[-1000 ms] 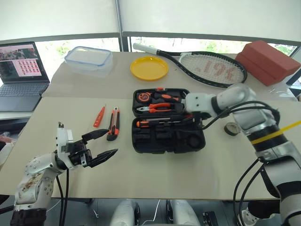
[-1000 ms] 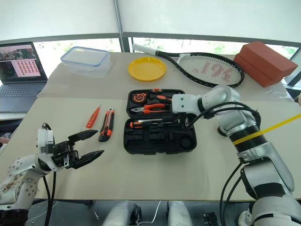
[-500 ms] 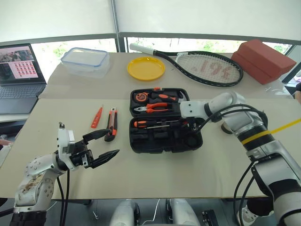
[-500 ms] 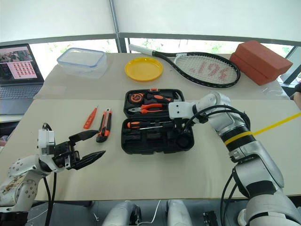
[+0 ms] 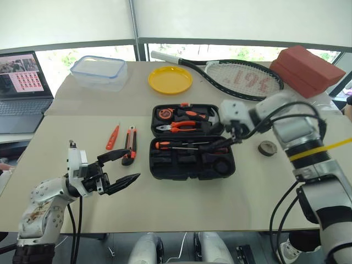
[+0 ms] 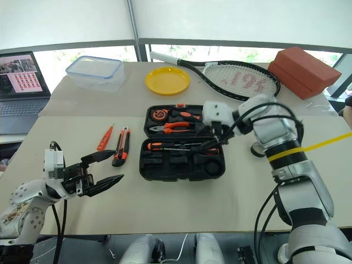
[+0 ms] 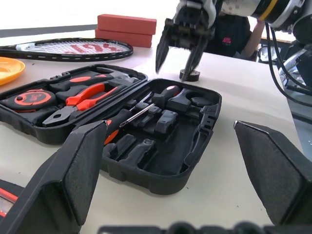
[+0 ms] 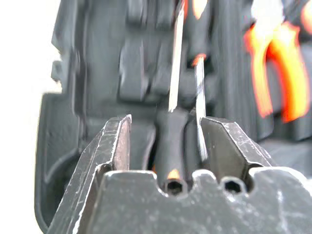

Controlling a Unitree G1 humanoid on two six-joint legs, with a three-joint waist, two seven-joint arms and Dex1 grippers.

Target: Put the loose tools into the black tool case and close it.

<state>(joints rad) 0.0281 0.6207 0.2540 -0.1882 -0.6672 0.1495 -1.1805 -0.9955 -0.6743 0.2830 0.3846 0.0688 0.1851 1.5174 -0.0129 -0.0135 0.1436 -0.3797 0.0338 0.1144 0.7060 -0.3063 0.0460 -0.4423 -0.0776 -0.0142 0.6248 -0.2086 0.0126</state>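
racket strings (image 6: pixel 245 83): red printed mark, not legible | laptop screen (image 5: pixel 21 72): writing too small to read

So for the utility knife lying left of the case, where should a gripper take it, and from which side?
Probably across the middle of the utility knife, coming straight down from above. It lies flat on the table, long and narrow, with its long axis running away from the robot, so the fingers should close across its width. The small orange screwdriver lies apart to its left, leaving room.
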